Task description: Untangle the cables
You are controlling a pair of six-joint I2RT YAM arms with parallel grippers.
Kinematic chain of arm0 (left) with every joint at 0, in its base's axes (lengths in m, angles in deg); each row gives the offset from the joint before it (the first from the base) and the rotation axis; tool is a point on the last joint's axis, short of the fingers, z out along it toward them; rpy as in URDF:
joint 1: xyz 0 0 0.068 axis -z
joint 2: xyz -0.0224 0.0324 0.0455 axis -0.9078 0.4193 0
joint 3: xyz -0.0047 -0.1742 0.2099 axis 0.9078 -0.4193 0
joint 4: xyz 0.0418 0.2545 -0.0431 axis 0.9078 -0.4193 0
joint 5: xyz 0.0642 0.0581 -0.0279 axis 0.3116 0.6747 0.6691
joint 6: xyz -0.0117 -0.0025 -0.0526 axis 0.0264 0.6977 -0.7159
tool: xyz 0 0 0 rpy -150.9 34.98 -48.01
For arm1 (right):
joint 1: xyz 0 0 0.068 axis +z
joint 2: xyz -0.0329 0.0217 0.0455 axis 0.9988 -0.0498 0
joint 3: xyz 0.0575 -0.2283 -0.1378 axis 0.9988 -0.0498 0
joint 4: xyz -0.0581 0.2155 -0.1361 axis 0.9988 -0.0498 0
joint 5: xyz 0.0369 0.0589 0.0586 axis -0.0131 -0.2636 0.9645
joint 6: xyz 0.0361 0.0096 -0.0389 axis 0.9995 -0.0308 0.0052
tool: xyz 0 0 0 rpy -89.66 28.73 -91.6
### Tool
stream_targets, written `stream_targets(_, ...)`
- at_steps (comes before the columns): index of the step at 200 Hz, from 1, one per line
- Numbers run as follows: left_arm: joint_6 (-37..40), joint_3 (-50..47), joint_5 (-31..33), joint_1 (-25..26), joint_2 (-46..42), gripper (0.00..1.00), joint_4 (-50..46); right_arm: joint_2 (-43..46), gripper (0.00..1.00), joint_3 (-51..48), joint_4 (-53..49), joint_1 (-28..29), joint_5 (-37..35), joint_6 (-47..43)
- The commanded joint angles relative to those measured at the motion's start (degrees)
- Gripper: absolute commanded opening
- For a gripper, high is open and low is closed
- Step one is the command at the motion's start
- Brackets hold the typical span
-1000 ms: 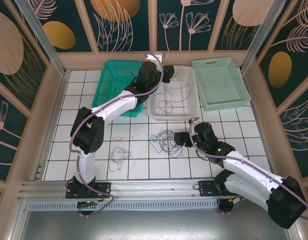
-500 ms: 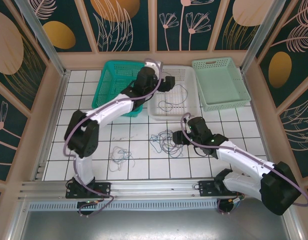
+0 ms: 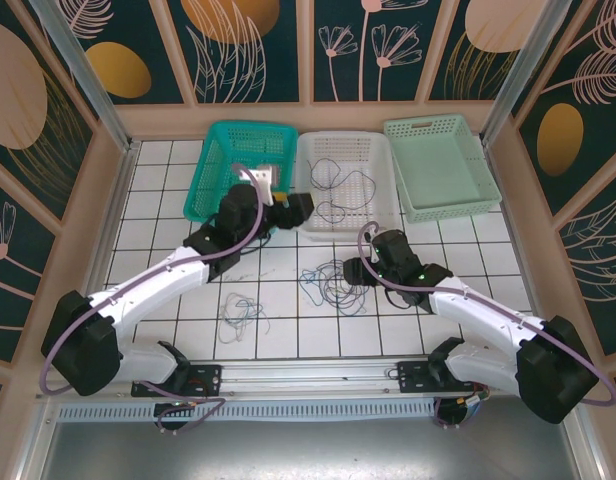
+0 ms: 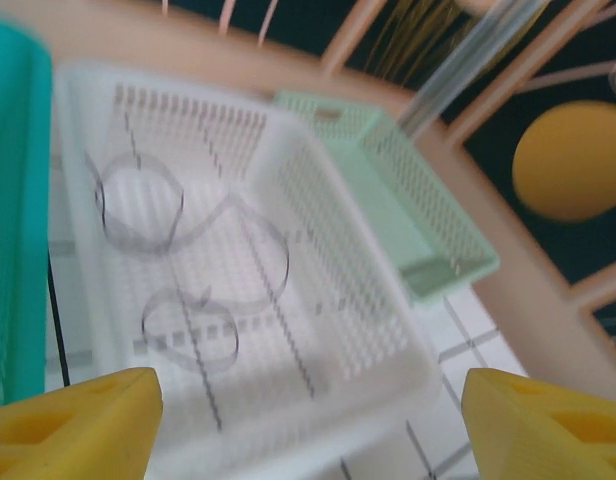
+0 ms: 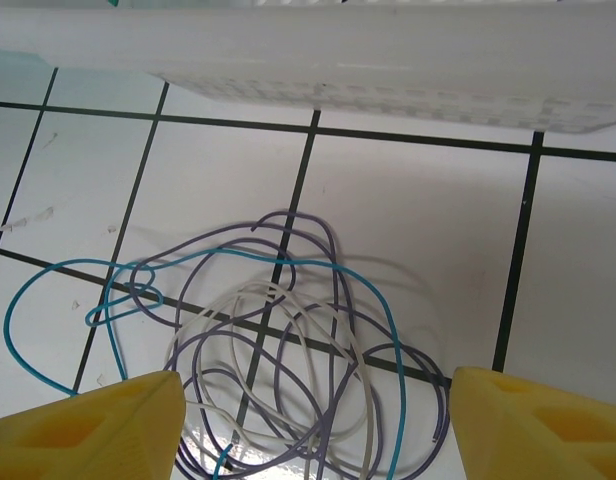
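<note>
Several cables (image 5: 288, 330) just ahead of right gripper (image 5: 313, 425)

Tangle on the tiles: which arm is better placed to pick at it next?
Right, most likely. The right hand, open, sits just beside the tangle of cables, aimed at it. The left hand, also open, is up at the white basket, facing into it.
</note>
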Motion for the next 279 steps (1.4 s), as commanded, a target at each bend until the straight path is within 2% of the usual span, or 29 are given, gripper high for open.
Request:
stream_targets(1, -6.4, 0.3, -2.5, 2.8, 0.8, 0.76, -4.8, -0.2, 0.73, 2.3, 1.3, -0.2, -3.4, -0.1)
stream_targets(36, -15.8, -6.3, -4.5, 4.6, 0.9, 0.70, -3.1, -0.2, 0.75, 2.5, 1.3, -0.8, -5.2, 1.5)
stream_targets(55, -17.9, -8.8, -3.4, 5.8, 0.5, 0.69, -4.0, -0.1, 0.75, 2.4, 1.5, -1.1, -5.9, 1.9)
stream_targets(87, -20.8, -10.9, -5.0, 7.1, 1.7, 0.68, -4.4, 0.0, 0.76, 2.5, 1.9, -1.7, -6.5, 1.4)
stream_targets(133, -24.5, -12.0, -6.8, 9.3, 6.1, 0.60, -2.6, 0.4, 0.77, 1.8, 2.8, -1.8, -7.4, 1.0)
stream_targets(222, -25.8, -12.9, -6.4, 9.8, 8.6, 0.53, -2.5, 2.5, 0.78, 0.2, 2.6, -2.4, -7.2, -0.1)
stream_targets(279, -25.6, -13.9, -3.7, 9.9, 3.2, 0.53, -7.9, 3.4, 0.78, -0.9, 3.2, -2.5, -6.8, 0.7)
